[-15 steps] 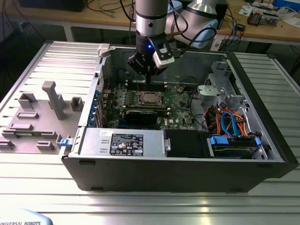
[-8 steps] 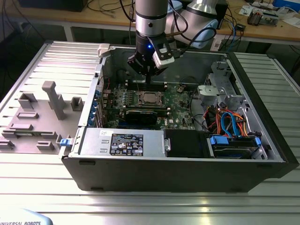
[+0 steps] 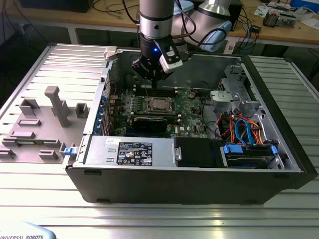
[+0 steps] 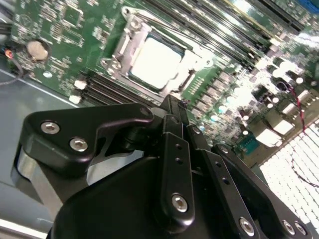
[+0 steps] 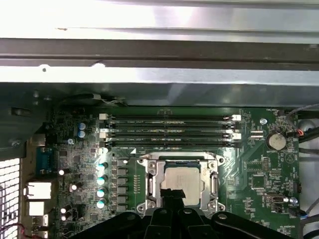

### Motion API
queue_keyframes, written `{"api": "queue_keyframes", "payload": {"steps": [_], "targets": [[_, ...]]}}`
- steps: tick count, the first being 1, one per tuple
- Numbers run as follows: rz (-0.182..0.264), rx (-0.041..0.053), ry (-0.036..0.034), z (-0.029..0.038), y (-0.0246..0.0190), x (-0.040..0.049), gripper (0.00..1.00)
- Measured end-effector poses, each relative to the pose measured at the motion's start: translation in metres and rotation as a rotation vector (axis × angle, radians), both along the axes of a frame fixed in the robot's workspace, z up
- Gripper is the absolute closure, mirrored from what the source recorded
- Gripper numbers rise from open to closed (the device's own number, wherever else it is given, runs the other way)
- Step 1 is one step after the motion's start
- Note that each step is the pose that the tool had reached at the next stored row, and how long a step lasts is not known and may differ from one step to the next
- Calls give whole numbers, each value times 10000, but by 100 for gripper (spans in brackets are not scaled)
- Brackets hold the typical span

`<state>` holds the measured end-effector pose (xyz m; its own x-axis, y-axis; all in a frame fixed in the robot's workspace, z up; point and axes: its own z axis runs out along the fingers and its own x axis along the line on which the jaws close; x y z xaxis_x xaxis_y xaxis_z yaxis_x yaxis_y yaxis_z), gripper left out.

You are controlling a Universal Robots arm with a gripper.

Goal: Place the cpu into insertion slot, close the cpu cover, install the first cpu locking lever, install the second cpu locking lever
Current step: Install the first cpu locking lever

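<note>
The clenched end effector hovers just above the cpu, which lies framed by the cpu cover, so a straight, gentle descent seems wisest.

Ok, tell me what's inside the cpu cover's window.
Inside the cpu cover lies the cpu, silver top showing. The insertion slot beneath is hidden; the gripper covers one edge in the first wrist view.

The cpu has a dull silver-grey top. The cpu cover around it is shiny silver. The board is green with tiny silver dots. The gripper is black. On the exterior view's right, the cables are blue and orange. The table is silver with stripes.
</note>
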<state>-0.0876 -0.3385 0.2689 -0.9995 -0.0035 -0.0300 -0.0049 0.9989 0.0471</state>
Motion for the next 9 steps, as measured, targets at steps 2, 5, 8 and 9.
{"api": "queue_keyframes", "payload": {"steps": [2,5,8,9], "targets": [[1,1,-1,-5,0,-77,89],[1,1,0,-16,0,-229,89],[1,0,0,-30,2,-332,89],[0,2,-1,-38,8,-377,89]]}}
